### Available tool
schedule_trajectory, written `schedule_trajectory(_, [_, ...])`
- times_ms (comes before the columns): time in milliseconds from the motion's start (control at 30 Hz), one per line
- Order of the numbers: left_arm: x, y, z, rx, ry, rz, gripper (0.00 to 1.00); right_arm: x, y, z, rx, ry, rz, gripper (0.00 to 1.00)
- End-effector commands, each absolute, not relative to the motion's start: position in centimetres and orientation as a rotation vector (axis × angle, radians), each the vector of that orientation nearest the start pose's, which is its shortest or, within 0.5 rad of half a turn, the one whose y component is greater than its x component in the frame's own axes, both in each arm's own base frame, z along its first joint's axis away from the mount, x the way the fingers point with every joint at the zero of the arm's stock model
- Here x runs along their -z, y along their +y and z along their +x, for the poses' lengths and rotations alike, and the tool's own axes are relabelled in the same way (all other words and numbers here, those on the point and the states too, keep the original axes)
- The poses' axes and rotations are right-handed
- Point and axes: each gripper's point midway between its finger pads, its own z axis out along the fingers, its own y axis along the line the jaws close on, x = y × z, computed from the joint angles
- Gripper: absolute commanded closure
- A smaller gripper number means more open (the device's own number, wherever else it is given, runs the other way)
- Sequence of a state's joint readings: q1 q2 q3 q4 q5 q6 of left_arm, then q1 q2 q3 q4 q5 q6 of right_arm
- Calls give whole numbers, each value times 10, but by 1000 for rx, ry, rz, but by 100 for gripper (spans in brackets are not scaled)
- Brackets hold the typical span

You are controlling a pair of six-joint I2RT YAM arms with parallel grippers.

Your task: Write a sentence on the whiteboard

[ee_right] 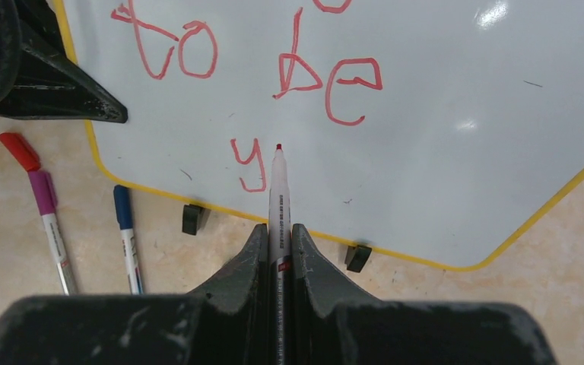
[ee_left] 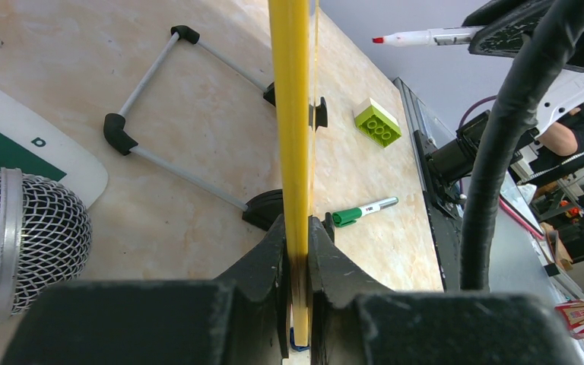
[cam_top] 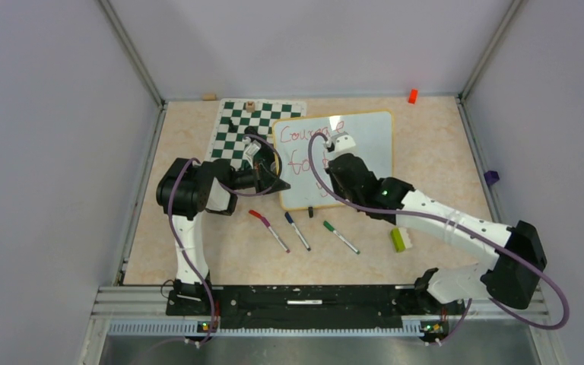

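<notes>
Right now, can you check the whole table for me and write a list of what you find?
Surface: speckled beige table.
Job's things: whiteboard with yellow rim; red sentence unfinished, ending at "y".
Clutter: chessboard mat, three spare markers, green brick.
Grippers: left gripper shut on the whiteboard's rim; right gripper shut on red marker, tip beside the "y".
Cables: purple cables loop off both arms, one across the whiteboard.
Surroundings: grey walls, metal frame.
</notes>
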State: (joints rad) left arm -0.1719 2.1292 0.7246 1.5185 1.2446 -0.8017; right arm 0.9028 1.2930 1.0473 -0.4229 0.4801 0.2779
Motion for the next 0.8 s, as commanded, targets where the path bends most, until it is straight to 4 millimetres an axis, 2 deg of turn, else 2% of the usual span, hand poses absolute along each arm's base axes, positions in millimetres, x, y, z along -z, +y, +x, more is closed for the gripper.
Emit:
schedule_trajectory(0, [-106,-234,327,1537,1542,762,99,-189,238,288,-104,2105,-430,100])
schedule_trajectory(300, [-106,-234,327,1535,1541,763,99,-172,253,294,-108,2131,-479,100])
schedule_trajectory(767, [-106,-234,327,1536,1541,764,99,-171,248,306,-25,2115,-444,100])
